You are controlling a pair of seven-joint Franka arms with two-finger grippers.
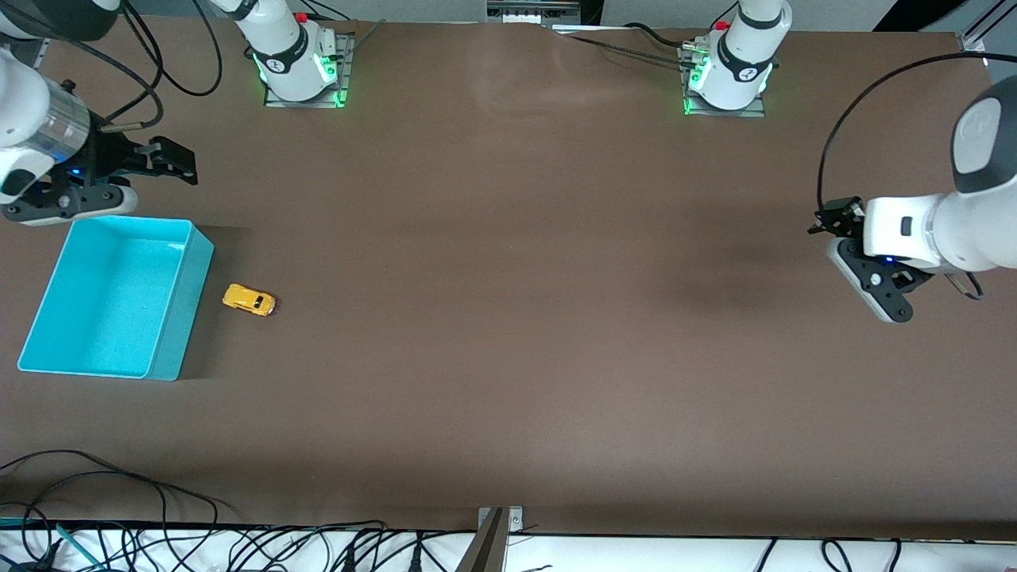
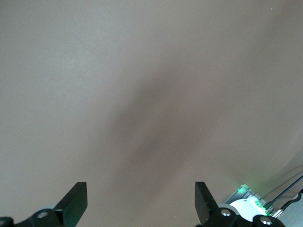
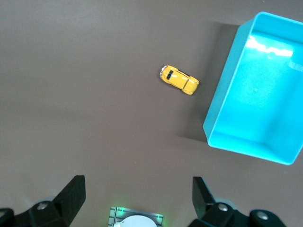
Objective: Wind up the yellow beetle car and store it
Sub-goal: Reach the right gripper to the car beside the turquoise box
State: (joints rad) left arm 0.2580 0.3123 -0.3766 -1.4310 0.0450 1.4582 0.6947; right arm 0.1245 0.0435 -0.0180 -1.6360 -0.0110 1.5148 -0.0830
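The yellow beetle car (image 1: 249,300) (image 3: 179,79) stands on its wheels on the brown table, right beside the turquoise bin (image 1: 184,306) (image 3: 219,97), on the side toward the table's middle. The bin holds nothing. My right gripper (image 1: 176,162) (image 3: 138,189) hangs open and empty over bare table at the right arm's end, apart from both the car and the bin. My left gripper (image 1: 833,218) (image 2: 141,194) moves open and empty over bare table at the left arm's end.
Both arm bases (image 1: 300,59) (image 1: 731,67) glow green along the table's edge farthest from the front camera. Loose black cables (image 1: 119,508) lie along the edge nearest that camera, where a metal bracket (image 1: 496,528) is fixed. A wide stretch of brown table (image 1: 508,278) lies between the grippers.
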